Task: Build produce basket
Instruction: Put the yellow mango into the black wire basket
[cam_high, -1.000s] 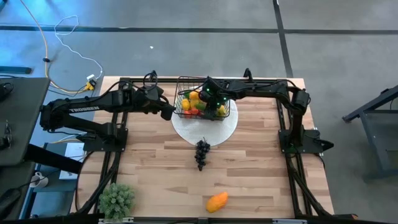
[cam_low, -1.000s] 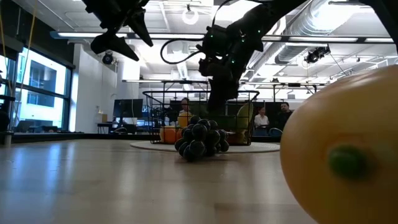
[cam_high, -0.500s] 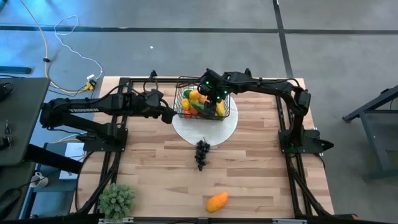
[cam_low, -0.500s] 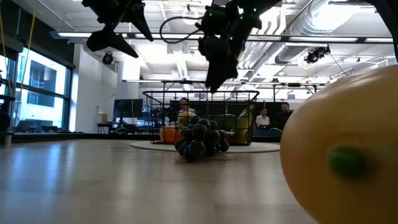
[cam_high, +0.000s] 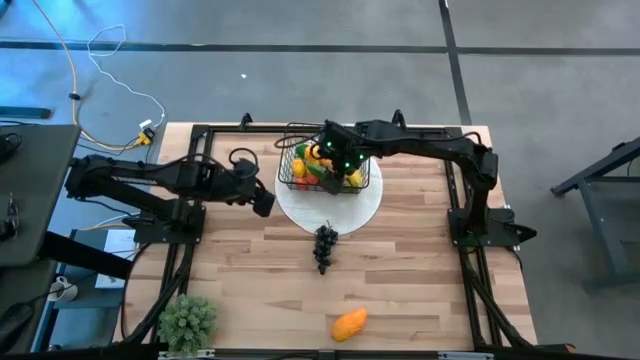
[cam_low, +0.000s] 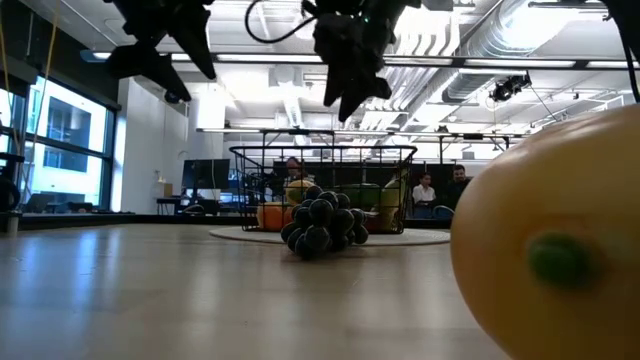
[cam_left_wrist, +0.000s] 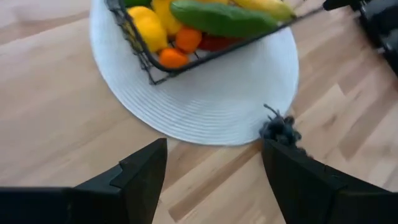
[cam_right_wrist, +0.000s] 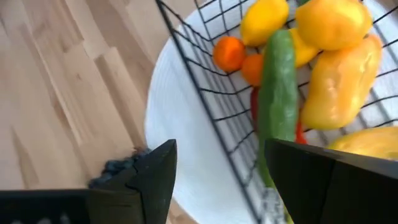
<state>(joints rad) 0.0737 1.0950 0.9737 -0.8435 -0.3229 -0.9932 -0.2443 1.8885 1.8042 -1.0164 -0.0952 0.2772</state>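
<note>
The black wire basket (cam_high: 322, 166) stands on a round white plate (cam_high: 345, 208) at the table's far middle. It holds produce: a green cucumber (cam_right_wrist: 277, 106), yellow lemons (cam_right_wrist: 264, 20), small orange fruits (cam_left_wrist: 180, 45) and other yellow pieces. Dark grapes (cam_high: 325, 246) lie on the wood just off the plate's near rim. An orange mango (cam_high: 348, 323) lies near the front edge. My right gripper (cam_right_wrist: 221, 180) hovers open above the basket's near side. My left gripper (cam_left_wrist: 214, 180) hangs open in the air left of the plate, pointing down toward it.
A green potted plant (cam_high: 188, 321) stands at the near left corner. Bare wood lies between the plate and the front edge on both sides of the grapes. In the low view the mango (cam_low: 560, 240) fills the right foreground, and people sit in the room behind.
My right gripper has risen from down among the produce to well above the basket's rim, rolling a little on the way. My left gripper has swung away from the basket's left side toward the near edge, staying high.
</note>
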